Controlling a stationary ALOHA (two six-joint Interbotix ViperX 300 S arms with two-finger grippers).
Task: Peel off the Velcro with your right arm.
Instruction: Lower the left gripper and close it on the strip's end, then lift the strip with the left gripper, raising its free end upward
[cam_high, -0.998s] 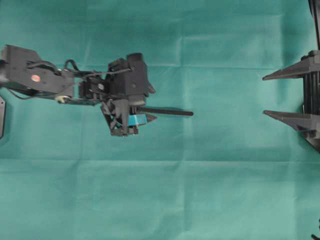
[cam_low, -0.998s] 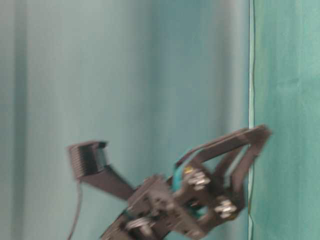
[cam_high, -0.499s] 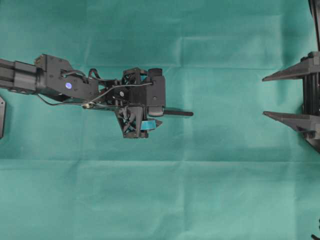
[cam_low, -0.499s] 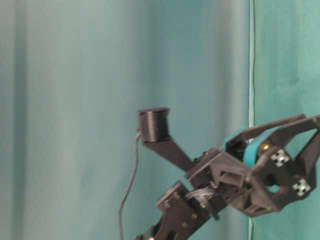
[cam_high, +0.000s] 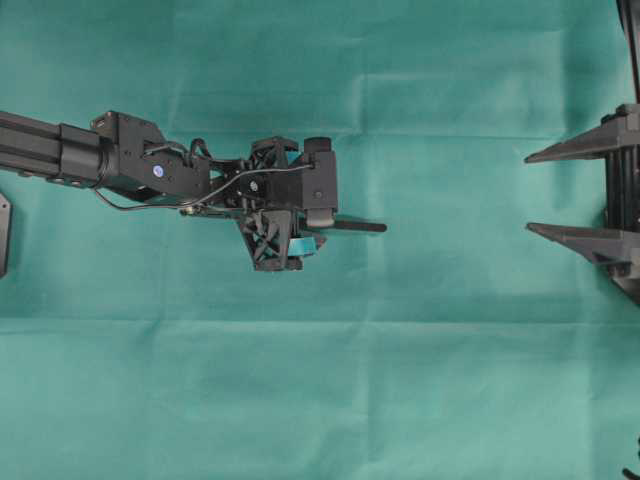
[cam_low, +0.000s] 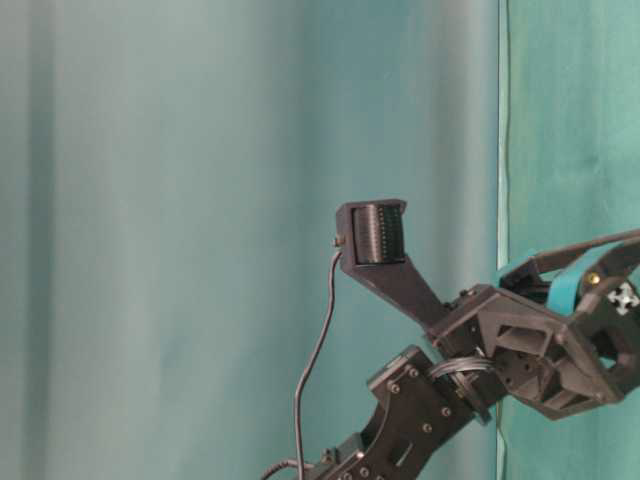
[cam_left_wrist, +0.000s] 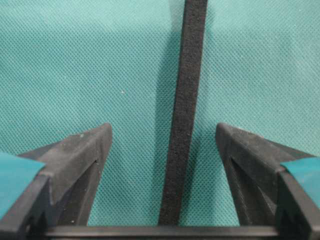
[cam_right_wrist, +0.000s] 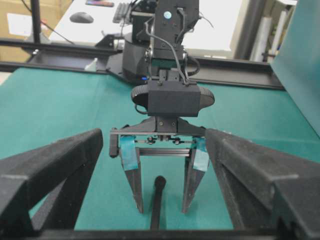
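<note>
The thin black Velcro strip (cam_left_wrist: 183, 120) lay flat on the green-clothed bench (cam_high: 420, 380), between the spread teal-padded fingers of the left gripper (cam_right_wrist: 161, 207) (neither finger touching it); the all-black right gripper (cam_high: 530, 192), jaws wide and holding nothing, waited well apart at the bench's edge.

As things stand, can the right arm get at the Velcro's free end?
Probably yes. The right claw is open and far to the side, with bare cloth up to the Velcro's exposed tip. The left claw straddles only the other part.
</note>
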